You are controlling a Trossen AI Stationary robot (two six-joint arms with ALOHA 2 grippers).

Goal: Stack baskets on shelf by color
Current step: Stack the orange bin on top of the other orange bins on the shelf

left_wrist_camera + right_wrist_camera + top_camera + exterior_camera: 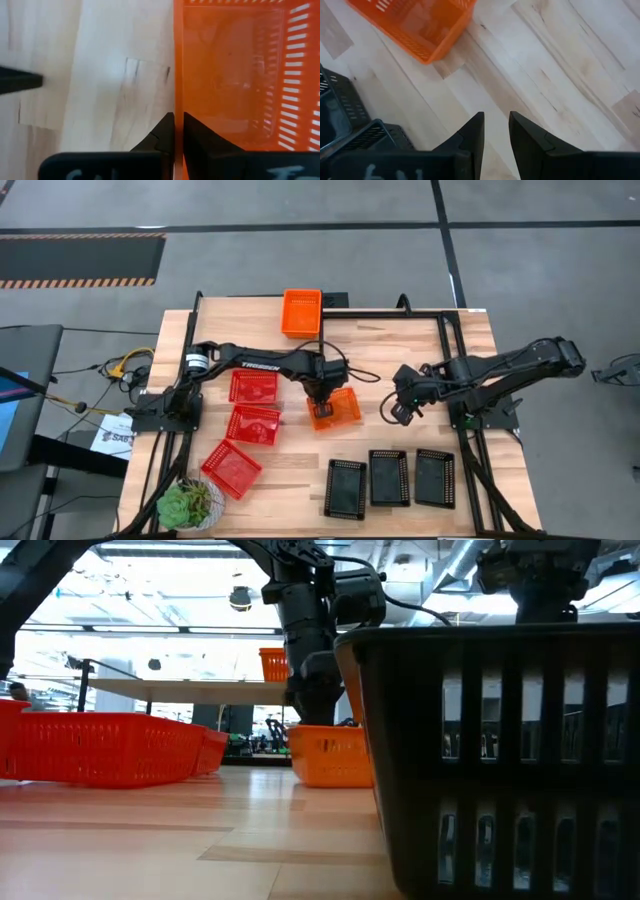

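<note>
High view: eight baskets counted. Three red baskets (254, 386), (254, 424), (232, 468) lying in a loose column on the tabletop's left half, the lowest one turned at an angle just beside a green potted plant (190, 504). Three black baskets (345, 488), (389, 477), (435, 478) side by side in a row near the table's front edge, right of centre. Orange: one single orange basket (301, 312) on the raised wooden shelf (380, 345) at its far edge; one single orange basket (334, 408) near the table's middle.

Left gripper (318, 393) reaching from the left base to the middle orange basket's left rim. Left wrist view: fingers (162, 137) pinched tight on the thin orange wall (178, 75), one finger outside over bare wood, the other inside the basket. Low view: same orange basket (330, 755) sitting low at the table with the arm upright over it.

Right gripper (403, 411) hovering just right of the orange basket, apart from it, above bare tabletop. Right wrist view: fingers (472, 135) a narrow gap apart, nothing between them.
</note>
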